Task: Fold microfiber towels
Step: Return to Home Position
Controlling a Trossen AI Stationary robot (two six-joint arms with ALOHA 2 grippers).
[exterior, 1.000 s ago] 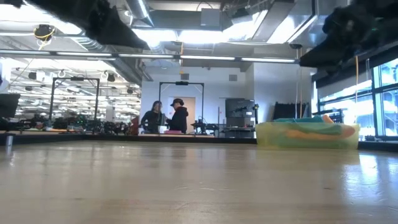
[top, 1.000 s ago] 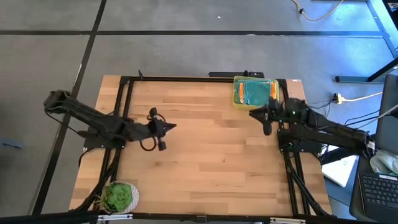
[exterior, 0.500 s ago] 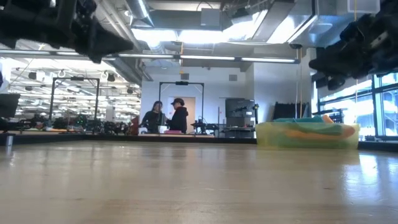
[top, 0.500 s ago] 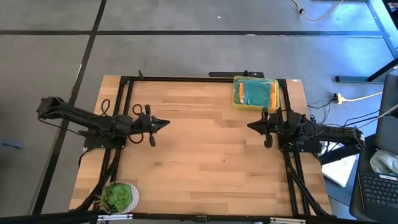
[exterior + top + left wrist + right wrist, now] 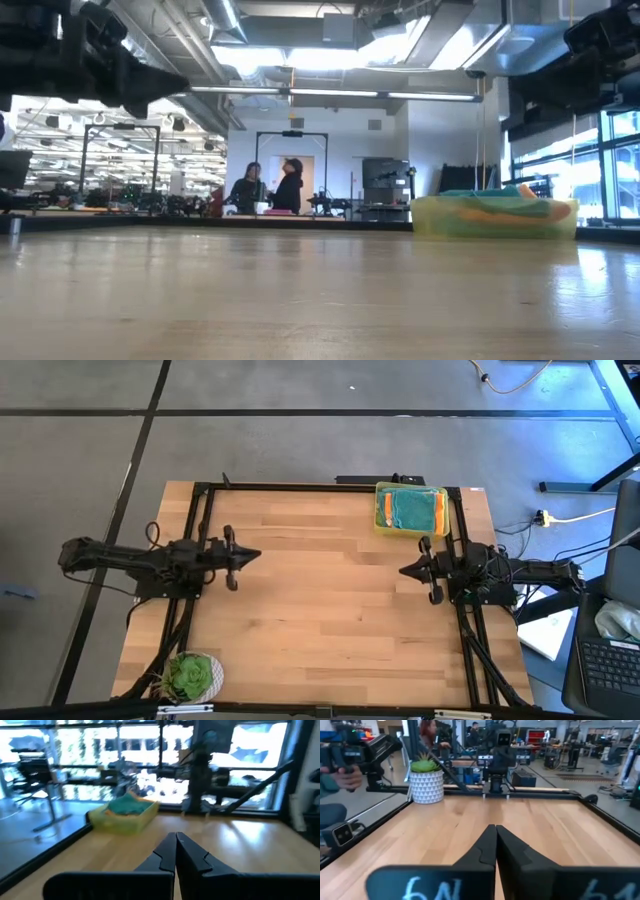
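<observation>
Both left tool (image 5: 255,554) and right tool (image 5: 403,571) closed; towels (image 5: 408,508) in tray (image 5: 380,512) plainly visible.

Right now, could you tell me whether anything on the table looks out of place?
Nothing stands out. The towels lie in the yellow tray at the far right corner; the left tool and right tool are shut, holding nothing.

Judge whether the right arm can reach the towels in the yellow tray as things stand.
Probably yes: the shut right tool hangs near the yellow tray, whose towels lie uncovered, nothing between.
</observation>
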